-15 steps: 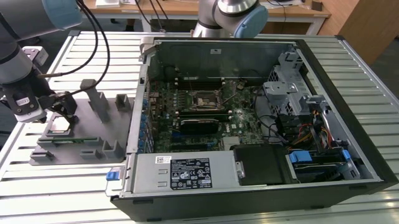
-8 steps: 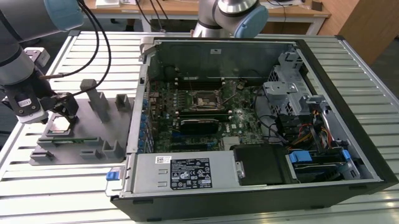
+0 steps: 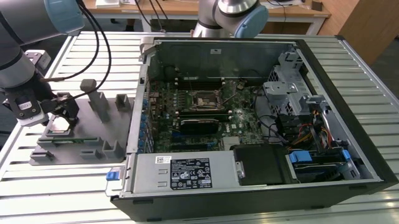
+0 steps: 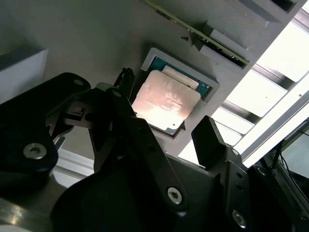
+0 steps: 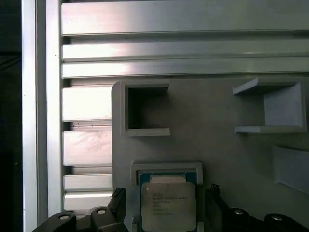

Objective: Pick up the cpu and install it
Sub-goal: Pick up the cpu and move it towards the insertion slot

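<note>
Grey tray (image 5: 231, 145) holds cpu (image 5: 168, 205) (one edge cropped), tool (image 5: 165, 197) spread astride it.

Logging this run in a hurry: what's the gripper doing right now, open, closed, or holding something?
Gripper: open, holding nothing; its fingers stand either side of the cpu, which lies in its recess on the grey fixture.

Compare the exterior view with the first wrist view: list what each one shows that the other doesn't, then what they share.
Exterior view, not the first wrist view: the open computer case, its motherboard with the socket frame, and the arm. First wrist view, not the exterior: the print on top of the cpu and the hollow of a square pocket. Shared: the cpu in its nest on the grey fixture, the open gripper straddling it, the slatted table.
</note>
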Controlling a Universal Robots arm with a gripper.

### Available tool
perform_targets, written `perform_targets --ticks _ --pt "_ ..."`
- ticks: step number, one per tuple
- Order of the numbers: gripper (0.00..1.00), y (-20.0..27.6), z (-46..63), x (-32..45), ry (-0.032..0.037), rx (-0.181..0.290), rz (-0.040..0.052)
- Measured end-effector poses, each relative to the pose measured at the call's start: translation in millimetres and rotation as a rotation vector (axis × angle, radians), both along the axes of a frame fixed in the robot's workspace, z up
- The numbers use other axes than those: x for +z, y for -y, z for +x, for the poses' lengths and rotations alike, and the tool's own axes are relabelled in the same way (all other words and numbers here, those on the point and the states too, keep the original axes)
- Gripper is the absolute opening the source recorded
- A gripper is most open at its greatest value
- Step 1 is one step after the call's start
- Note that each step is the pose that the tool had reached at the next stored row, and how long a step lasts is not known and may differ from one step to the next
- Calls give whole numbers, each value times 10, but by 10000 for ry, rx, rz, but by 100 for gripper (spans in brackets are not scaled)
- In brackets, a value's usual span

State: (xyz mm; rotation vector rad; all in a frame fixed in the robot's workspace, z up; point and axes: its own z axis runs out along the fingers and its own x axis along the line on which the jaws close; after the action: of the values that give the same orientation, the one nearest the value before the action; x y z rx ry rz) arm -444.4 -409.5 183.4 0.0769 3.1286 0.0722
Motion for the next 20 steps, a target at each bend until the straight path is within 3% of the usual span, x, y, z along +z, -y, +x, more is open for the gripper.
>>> perform_targets --ticks 9,10,20 --pt "73 26 14 -12 -1 151 2" --pt "67 26 18 -11 -3 154 1" --pt "67 30 24 13 -2 162 1"
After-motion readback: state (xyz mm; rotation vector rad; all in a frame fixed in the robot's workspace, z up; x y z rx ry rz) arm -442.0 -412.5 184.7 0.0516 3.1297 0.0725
